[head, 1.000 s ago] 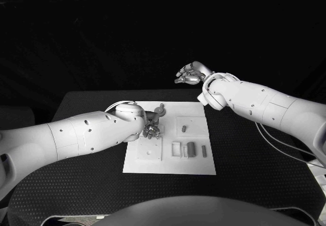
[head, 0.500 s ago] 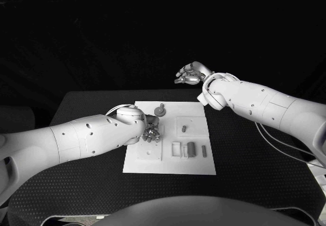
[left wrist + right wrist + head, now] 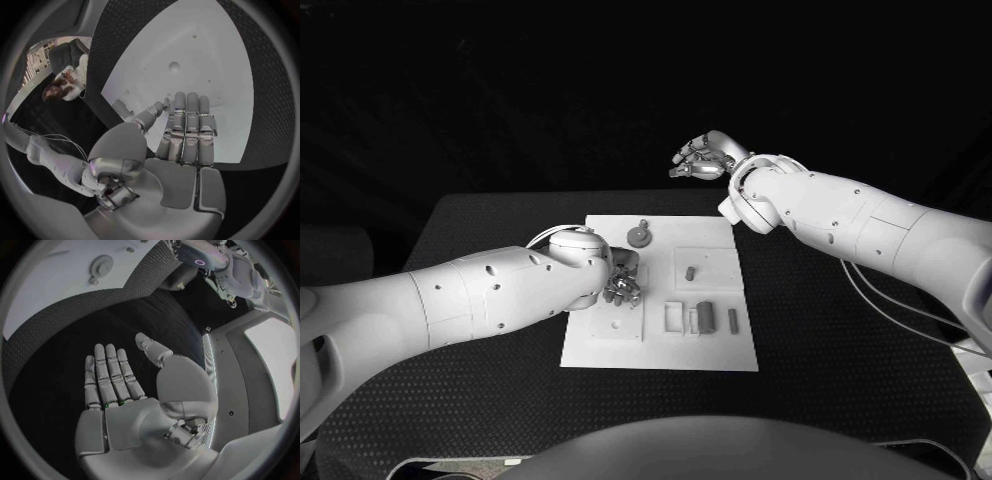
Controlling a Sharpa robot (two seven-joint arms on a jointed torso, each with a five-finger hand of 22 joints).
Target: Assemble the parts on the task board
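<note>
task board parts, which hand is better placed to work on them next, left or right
Left, most likely. The left hand hovers low over the task board, beside the small parts, most likely holding one. The right hand is raised beyond the table's far edge, fingers apart, well away from the board.

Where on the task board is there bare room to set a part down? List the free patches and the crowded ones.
Free: the task board's near strip below the upright parts, and the far right corner beyond the lone small part. Crowded: the left middle, where the left robot hand hangs over the board, the row of upright parts, and the round part at the far edge. The right robot hand is off the board.
</note>
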